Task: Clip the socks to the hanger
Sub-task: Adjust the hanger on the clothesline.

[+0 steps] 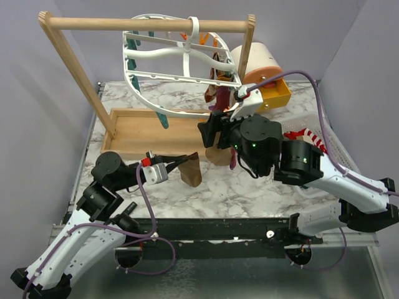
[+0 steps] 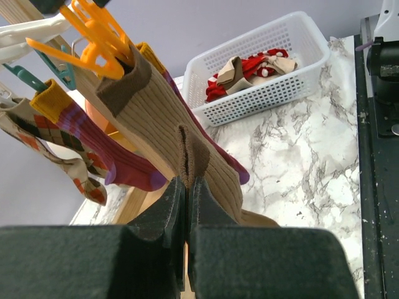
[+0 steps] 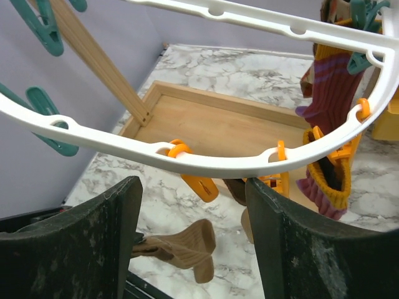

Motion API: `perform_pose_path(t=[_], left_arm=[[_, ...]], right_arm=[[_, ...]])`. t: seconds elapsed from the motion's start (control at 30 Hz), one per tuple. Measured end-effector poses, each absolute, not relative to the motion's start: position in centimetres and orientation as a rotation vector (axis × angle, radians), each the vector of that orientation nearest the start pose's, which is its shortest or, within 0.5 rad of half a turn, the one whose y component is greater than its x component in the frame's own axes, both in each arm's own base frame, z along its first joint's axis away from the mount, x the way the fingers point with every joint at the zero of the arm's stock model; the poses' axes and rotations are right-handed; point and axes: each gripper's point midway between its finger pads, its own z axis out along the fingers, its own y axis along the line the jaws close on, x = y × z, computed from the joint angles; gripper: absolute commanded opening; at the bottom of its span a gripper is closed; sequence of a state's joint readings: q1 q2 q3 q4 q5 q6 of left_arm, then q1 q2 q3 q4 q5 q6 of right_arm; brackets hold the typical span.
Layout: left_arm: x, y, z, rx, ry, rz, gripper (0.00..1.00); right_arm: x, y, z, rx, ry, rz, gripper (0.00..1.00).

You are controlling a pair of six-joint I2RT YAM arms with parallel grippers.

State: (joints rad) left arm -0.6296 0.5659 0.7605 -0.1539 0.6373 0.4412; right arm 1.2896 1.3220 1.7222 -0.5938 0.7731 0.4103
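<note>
Jaws of the left gripper pinch a tan sock, while another's cuff sits at an orange clip; the right gripper gapes wide under the hanger. A maroon sock and an argyle sock already hang clipped, while more socks wait in the white basket. No writing is legible.

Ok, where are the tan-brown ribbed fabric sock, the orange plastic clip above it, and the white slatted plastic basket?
tan-brown ribbed fabric sock (image 2: 163, 128): left wrist view, on its ribbed middle.
orange plastic clip (image 2: 93, 38): left wrist view, on the clip's body.
white slatted plastic basket (image 2: 268, 93): left wrist view, on its near slatted wall.
</note>
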Motion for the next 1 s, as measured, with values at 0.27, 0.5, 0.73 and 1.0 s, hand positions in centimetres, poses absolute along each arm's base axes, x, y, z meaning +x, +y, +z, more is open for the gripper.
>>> perform_pose_path(t=[0.27, 0.5, 0.73, 1.0], left_arm=[[14.9, -22.1, 33.3, 1.188, 1.018, -0.643, 0.0], [15.0, -22.1, 33.4, 1.185, 1.011, -0.641, 0.0], [15.2, -22.3, 33.5, 1.178, 1.015, -0.65, 0.0], [15.3, -22.5, 33.7, 1.171, 1.012, -0.655, 0.0]], right_arm=[[21.6, 29.6, 43.3, -0.141, 1.738, 0.456, 0.56], [21.9, 27.0, 43.3, -0.075, 1.72, 0.389, 0.55], [22.0, 24.9, 43.7, -0.023, 1.7, 0.358, 0.55], [21.0, 24.8, 44.6, -0.091, 1.695, 0.452, 0.64]])
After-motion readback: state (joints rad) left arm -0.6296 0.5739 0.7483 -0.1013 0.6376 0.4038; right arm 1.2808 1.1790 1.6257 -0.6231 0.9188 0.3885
